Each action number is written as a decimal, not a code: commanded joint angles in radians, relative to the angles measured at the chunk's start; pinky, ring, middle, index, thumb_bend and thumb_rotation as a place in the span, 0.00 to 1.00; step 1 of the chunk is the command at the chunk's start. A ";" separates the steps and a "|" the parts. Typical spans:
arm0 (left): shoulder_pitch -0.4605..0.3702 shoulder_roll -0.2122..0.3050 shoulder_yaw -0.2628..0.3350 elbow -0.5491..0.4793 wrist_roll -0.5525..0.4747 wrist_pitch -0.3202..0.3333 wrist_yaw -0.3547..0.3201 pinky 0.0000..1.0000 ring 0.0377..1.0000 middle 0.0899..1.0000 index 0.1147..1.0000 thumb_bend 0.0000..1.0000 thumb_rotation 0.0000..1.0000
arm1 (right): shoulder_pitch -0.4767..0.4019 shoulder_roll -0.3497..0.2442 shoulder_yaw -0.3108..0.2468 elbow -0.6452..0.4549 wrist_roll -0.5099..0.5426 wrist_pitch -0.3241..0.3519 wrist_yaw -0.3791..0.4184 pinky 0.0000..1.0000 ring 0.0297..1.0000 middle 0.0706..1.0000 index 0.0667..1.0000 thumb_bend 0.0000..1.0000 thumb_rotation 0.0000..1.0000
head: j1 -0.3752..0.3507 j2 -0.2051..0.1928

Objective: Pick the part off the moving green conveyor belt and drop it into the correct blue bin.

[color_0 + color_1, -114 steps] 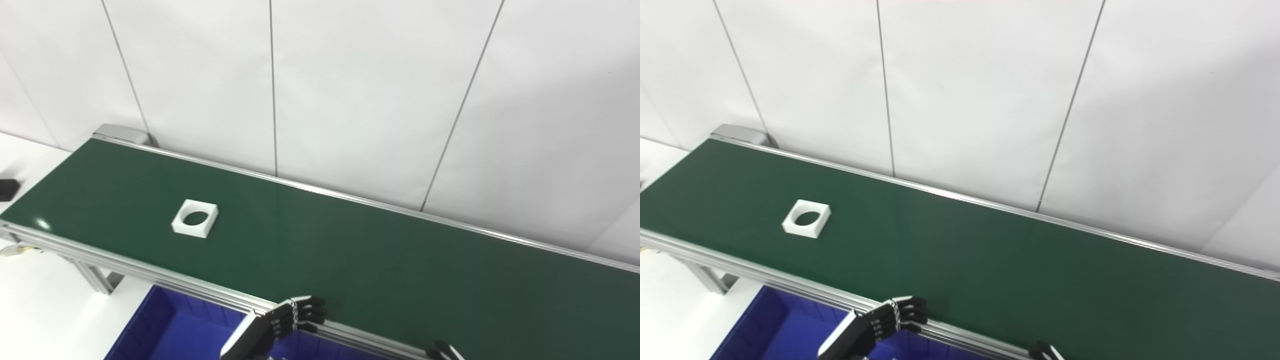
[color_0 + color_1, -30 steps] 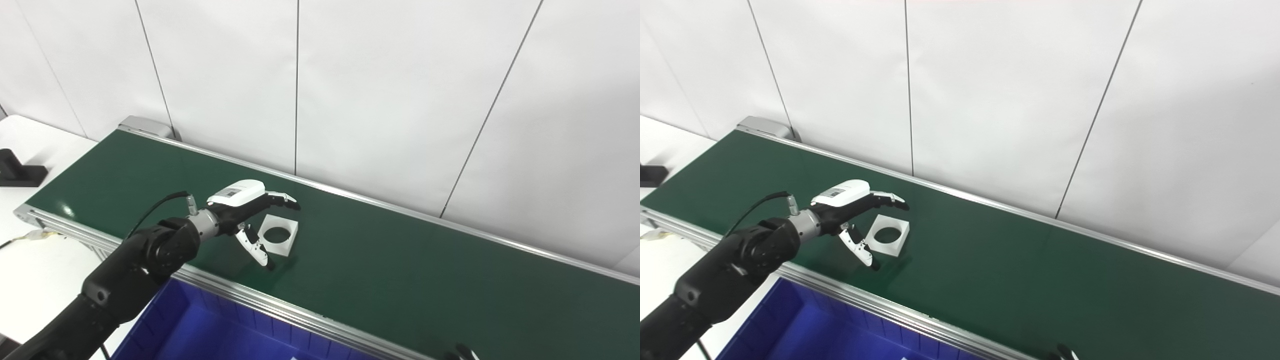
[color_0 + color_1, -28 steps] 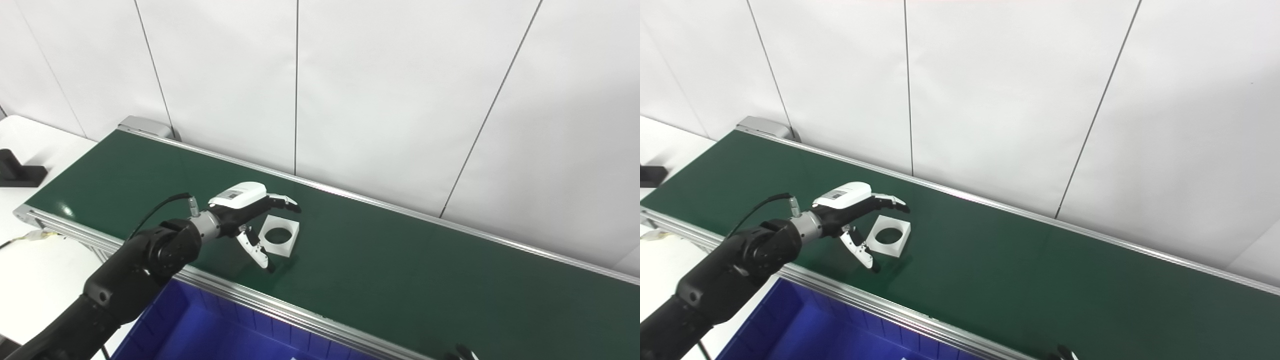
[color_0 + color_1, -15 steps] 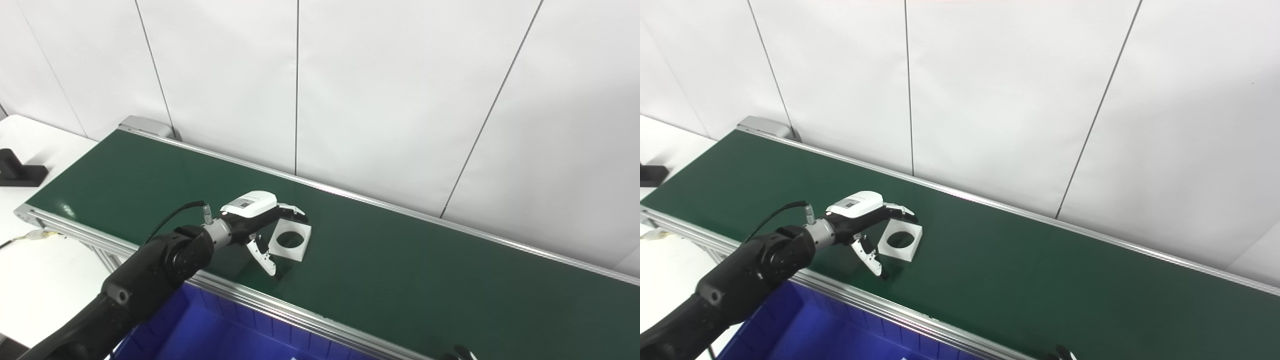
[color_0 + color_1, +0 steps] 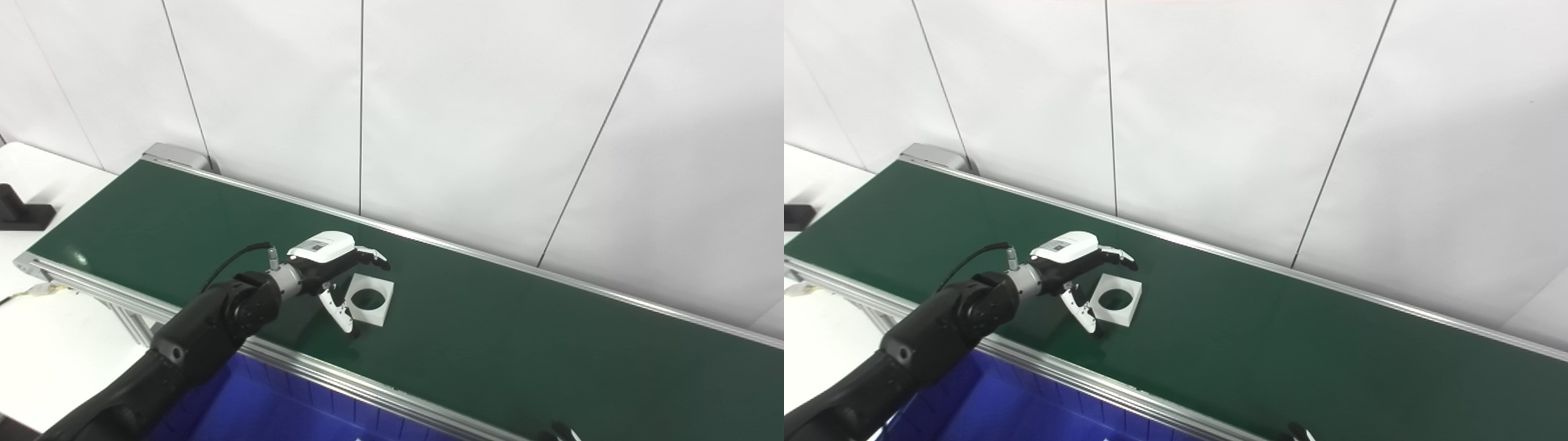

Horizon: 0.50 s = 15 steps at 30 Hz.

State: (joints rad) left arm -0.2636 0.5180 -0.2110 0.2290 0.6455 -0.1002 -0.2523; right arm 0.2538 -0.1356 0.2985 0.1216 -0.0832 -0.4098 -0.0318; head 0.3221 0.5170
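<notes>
**Already straddled, not yet gripped**

Broadly, the green conveyor belt (image 5: 490,331) dominates, with the blue bin (image 5: 257,410) below its near edge. Spread wide, the left hand (image 5: 334,272) brackets the white square plate with a round hole (image 5: 369,299), which lies flat about midway across the belt. Since the belt runs, late closing could likely let the plate slide clear or tip. Only the right hand's fingertips (image 5: 560,432) show; its state cannot be told.
</notes>
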 commanded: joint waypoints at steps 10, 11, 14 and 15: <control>-0.044 -0.043 -0.048 0.022 0.066 0.031 0.072 0.77 0.82 0.82 0.80 0.94 0.25 | 0.004 0.013 0.000 -0.045 0.001 -0.060 0.003 0.67 0.76 0.80 0.87 0.64 0.97 | -0.014 0.009; -0.040 -0.049 -0.057 0.026 0.074 0.029 0.081 0.76 0.81 0.81 0.80 0.95 0.26 | 0.005 0.013 0.000 -0.045 0.002 -0.060 0.004 0.67 0.76 0.80 0.87 0.64 0.96 | -0.014 0.009; -0.033 -0.060 -0.083 0.033 0.096 0.040 0.097 0.77 0.81 0.82 0.81 0.95 0.26 | 0.005 0.013 0.000 -0.045 0.007 -0.060 0.007 0.67 0.76 0.81 0.87 0.64 0.96 | -0.015 0.010; -0.032 -0.064 -0.093 0.038 0.108 0.046 0.102 0.77 0.81 0.82 0.81 0.95 0.25 | 0.006 0.012 0.001 -0.045 0.007 -0.060 0.007 0.67 0.76 0.81 0.87 0.64 0.96 | -0.016 0.011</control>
State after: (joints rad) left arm -0.2778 0.4570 -0.2938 0.2624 0.7391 -0.0529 -0.1660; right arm 0.2591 -0.1253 0.2980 0.1065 -0.0814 -0.4098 -0.0303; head 0.3053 0.5262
